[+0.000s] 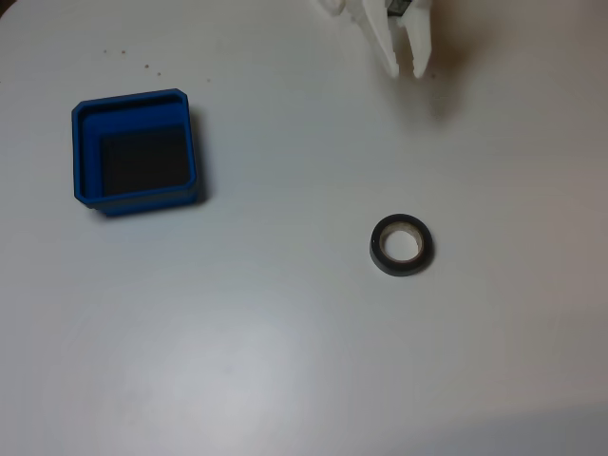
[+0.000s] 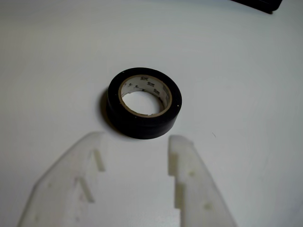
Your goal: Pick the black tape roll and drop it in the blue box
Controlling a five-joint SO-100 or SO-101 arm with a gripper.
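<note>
wrist view first: nearest the camera, the one gripper point(image 2: 137, 140) shows two white plastic fingers point(image 2: 189, 161), matte and blocky, with small notches moulded into the left one. they stand well apart with bare tabletop point(image 2: 57, 71) between them, holding nothing. just beyond their tips lies the single black tape roll point(image 2: 142, 120), flat on its side, a smooth black ring around a pale beige core with small print inside. the tips are close to the roll but do not touch it. at the far right corner of this view a dark edge point(image 2: 258, 4) cuts in; what it is cannot be told.

fixed view, from the near edge of the tabletop point(image 1: 237, 361) outward: the white, slightly glossy surface carries one tape roll point(image 1: 375, 249) in its right half, away from every edge. farther back and toward the left edge sits the one blue box point(image 1: 195, 142), square, bright blue plastic with a thick stepped rim and a dark floor, with nothing inside. box and roll are well apart. at the far edge, right of centre, the gripper point(image 1: 407, 68) points down at the table, its fingers parted, well clear of the roll. a few tiny dark specks point(image 1: 133, 57) dot the far left of the table.
</note>
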